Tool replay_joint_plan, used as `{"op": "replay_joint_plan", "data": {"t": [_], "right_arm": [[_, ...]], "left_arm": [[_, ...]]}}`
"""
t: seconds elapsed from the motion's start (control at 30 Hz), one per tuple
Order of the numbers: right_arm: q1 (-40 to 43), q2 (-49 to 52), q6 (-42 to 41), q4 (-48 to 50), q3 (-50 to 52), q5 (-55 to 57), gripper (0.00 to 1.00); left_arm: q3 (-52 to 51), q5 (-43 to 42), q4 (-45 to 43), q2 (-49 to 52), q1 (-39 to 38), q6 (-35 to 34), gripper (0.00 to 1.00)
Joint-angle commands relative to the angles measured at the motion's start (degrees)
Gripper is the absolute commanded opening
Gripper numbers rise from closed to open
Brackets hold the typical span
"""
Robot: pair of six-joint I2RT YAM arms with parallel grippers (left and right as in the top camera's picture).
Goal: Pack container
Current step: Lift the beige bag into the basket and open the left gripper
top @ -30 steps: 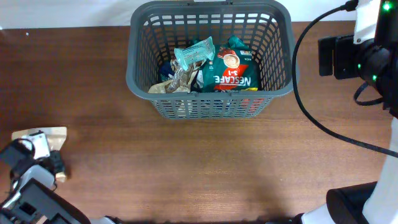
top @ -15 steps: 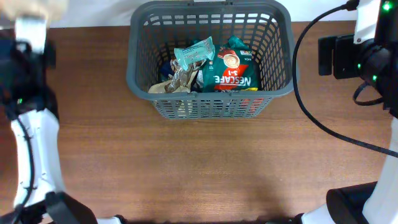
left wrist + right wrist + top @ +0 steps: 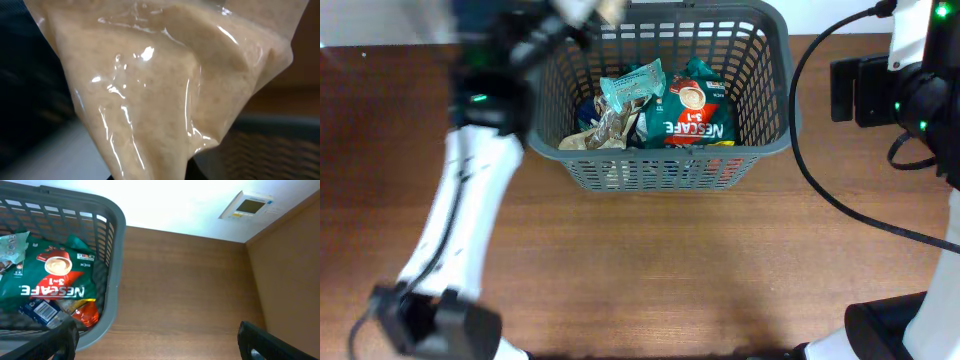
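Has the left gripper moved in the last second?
Yes. The left gripper swung from the near-left corner of the table up to the far-left rim of the basket, carrying the bag.

One container (image 3: 660,153) stands on one table (image 3: 620,270). Inside it lie one green Nescafe packet (image 3: 692,115), one pale teal packet (image 3: 632,85), one crumpled tan packet (image 3: 590,140) and one red-orange packet (image 3: 85,314). A dark blue item (image 3: 37,308) may be a fifth, though it is mostly hidden. There is one clear bag of tan powder (image 3: 160,85) and two arms, the left arm (image 3: 470,200) and the right arm (image 3: 920,90).
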State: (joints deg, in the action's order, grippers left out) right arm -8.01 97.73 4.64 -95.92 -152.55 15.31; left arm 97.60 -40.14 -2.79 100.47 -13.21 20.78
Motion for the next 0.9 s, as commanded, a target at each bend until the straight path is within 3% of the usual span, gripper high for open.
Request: {"op": "replay_joint_plan", "data": {"t": [0.0,0.13,0.37,0.4,0.43,0.47,0.5,0.7,0.87], "right_arm": [[0.20,0.13,-0.66,-0.17,0.28,-0.35,0.99],[0.20,0.13,-0.66,-0.22,0.28,-0.35,0.99],[0.22,0.13,-0.66,-0.20,0.28,-0.33,0.99],[0.22,0.13,-0.66,-0.22,0.28,-0.33,0.99],[0.22,0.13,-0.63,-0.17,0.28,-0.31,0.99],[0.22,0.13,-0.63,-0.11,0.28,-0.31,0.99],[0.22,0.11,-0.63,0.11,0.28,-0.28,0.99],[0.22,-1.42,-0.61,0.76,0.24,0.46,0.99],[0.22,-5.27,-0.66,0.74,0.24,3.89,0.99]], "left_arm": [[-0.26,-4.00,6.67,6.73,-3.02,-1.11,0.01],[-0.26,-4.00,14.01,11.37,-4.55,0.98,0.02],[-0.26,0.98,18.95,12.20,-4.61,4.20,0.03],[-0.26,1.22,18.97,12.20,-4.57,4.17,0.22],[-0.26,1.11,18.91,12.11,-4.57,4.17,0.68],[-0.26,1.11,18.73,11.93,-4.57,4.17,0.94],[-0.26,1.11,18.21,11.58,-4.57,4.17,0.99],[-0.20,1.18,9.51,6.62,-2.95,4.15,0.99],[0.85,6.93,7.63,-1.38,1.33,4.15,0.99]]}}
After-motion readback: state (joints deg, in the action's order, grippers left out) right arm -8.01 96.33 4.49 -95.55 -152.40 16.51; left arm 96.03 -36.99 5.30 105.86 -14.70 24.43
